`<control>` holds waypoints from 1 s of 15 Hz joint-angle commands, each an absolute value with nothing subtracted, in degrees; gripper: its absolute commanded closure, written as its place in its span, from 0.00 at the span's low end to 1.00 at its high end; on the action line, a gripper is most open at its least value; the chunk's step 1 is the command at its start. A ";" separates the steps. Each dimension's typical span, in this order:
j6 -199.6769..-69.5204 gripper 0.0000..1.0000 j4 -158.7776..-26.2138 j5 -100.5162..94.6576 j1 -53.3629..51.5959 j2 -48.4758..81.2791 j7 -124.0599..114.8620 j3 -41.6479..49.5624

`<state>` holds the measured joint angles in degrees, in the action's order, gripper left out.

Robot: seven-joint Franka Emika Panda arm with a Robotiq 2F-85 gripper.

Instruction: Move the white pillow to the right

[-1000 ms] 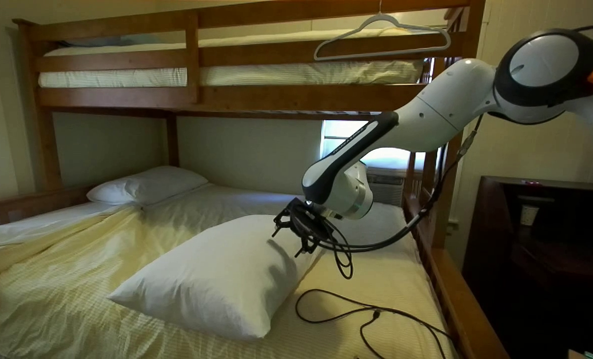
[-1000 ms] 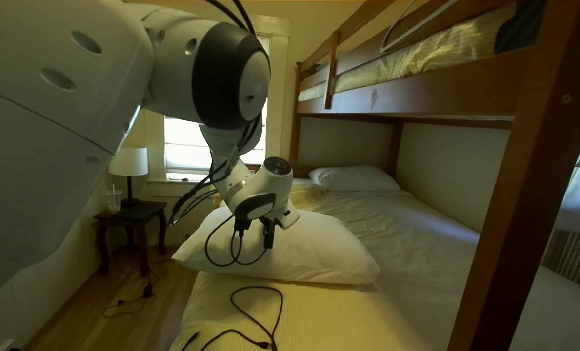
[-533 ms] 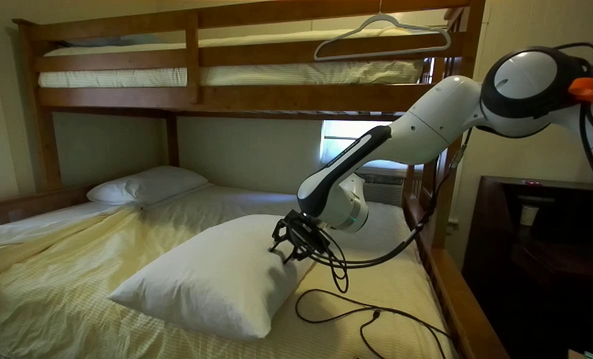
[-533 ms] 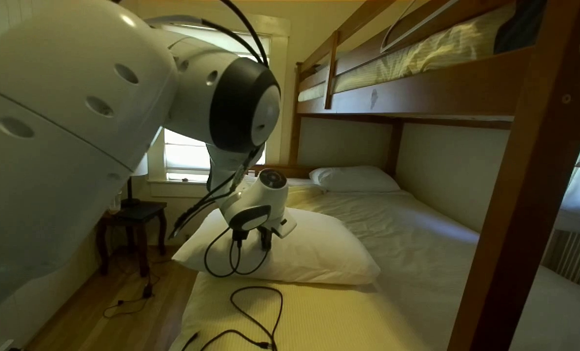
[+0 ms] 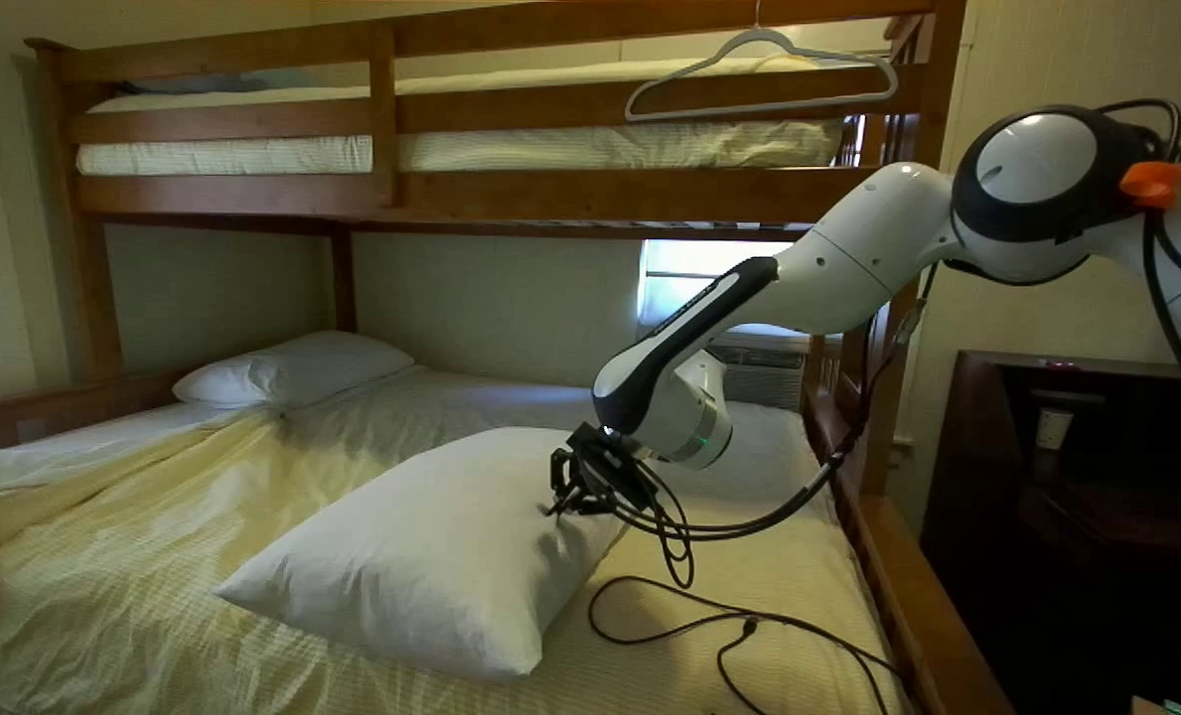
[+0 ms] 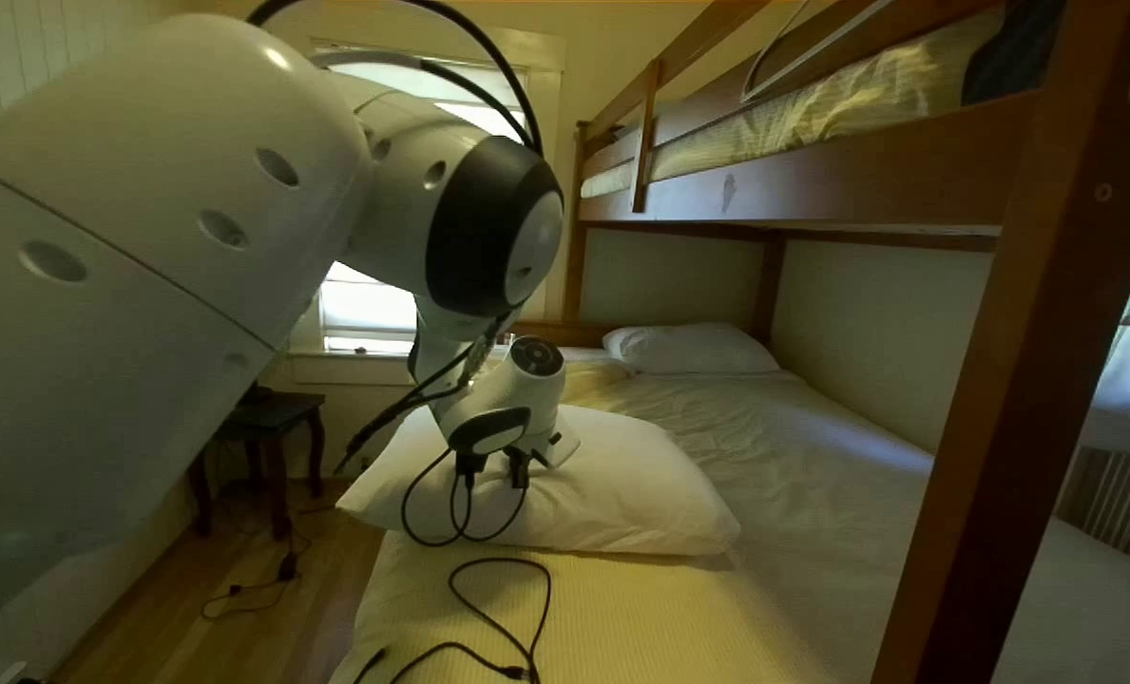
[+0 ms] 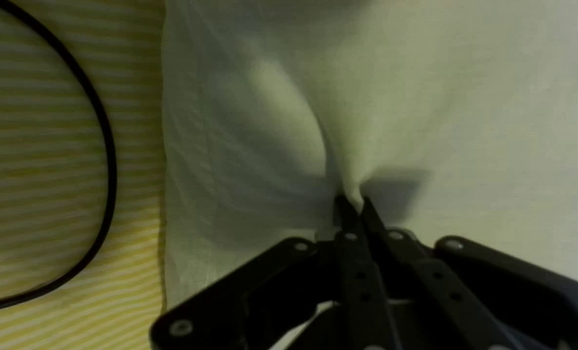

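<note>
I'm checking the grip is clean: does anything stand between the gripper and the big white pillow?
Nothing visible: in the wrist view, the gripper is shut on a fold of the white pillow. A loose black cable lies beside it on the bed, not between.

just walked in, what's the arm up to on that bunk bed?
The Franka arm has its gripper shut on a pinch of cloth near one side of the large white pillow, presumably to move it to the right. The pillow rests on the yellow-striped bedding, not lifted clear. A smaller white pillow lies apart from it, untouched.
</note>
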<state>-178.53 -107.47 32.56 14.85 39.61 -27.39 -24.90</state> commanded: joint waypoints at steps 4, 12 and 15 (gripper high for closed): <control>-174.74 0.99 -110.37 35.94 12.72 36.27 -27.57 -22.00; -166.17 0.99 -129.43 35.87 6.69 13.63 -40.46 -9.96; -164.95 0.99 -136.68 31.17 2.80 6.32 -49.29 -4.05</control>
